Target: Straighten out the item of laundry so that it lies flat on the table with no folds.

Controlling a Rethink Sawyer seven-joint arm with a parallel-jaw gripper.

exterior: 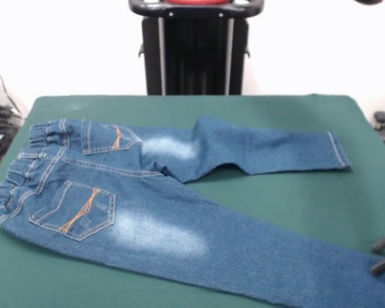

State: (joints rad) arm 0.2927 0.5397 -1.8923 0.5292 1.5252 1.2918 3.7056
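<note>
I'm looking across the green tabletop (pixel 289 199), which fills most of my view, with the robot's black pedestal (pixel 196 48) behind it. The jeans (pixel 179 212) lie back-side up across the middle, waistband (pixel 19 173) toward the left edge and both legs running off to the right. The near leg (pixel 263 256) stretches long and smooth toward the lower right corner, where it passes out of view. The far leg (pixel 269 151) bends at the knee, and there is a soft pucker at the crotch (pixel 179 170) where the two legs part. Both orange-stitched pockets (pixel 77 208) sit flat. I judge the straightening nearly finished, with only that far leg left to square up. The next move would call for taking the far cuff (pixel 337 151) and drawing it outward until the bend eases. I can see the gripper at the right edge, over the near leg, and it is mostly open.
</note>
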